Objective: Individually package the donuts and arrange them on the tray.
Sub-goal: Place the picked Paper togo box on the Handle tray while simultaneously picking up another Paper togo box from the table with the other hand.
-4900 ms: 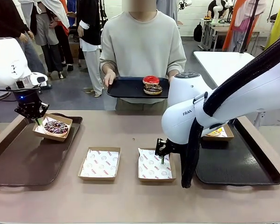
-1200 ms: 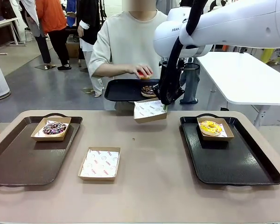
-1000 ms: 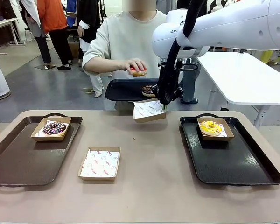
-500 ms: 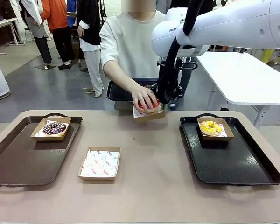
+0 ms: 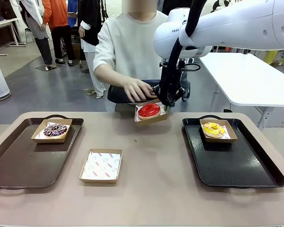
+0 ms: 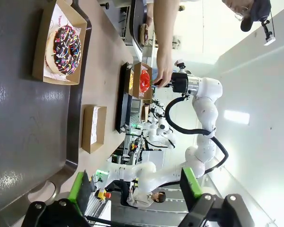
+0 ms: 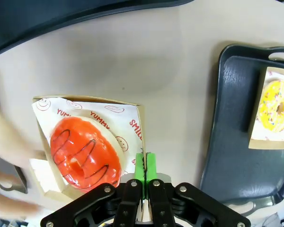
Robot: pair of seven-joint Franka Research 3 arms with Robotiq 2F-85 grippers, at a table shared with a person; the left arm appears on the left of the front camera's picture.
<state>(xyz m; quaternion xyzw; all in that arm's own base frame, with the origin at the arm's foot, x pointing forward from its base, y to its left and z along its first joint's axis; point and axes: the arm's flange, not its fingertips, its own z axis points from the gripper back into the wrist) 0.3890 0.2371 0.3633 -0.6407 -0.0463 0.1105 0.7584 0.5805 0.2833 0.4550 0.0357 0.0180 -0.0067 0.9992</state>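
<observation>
Right wrist view: right end effector (image 7: 145, 161) clamped on box (image 7: 109, 101) rim; red donut (image 7: 85, 153) inside, just beside, seemingly untouched.

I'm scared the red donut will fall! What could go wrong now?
The right gripper pinches the paper box by just one edge, above the table, so the red donut might tip it and slide out. The person's hand is close by, so a quick move could bump it.
</observation>
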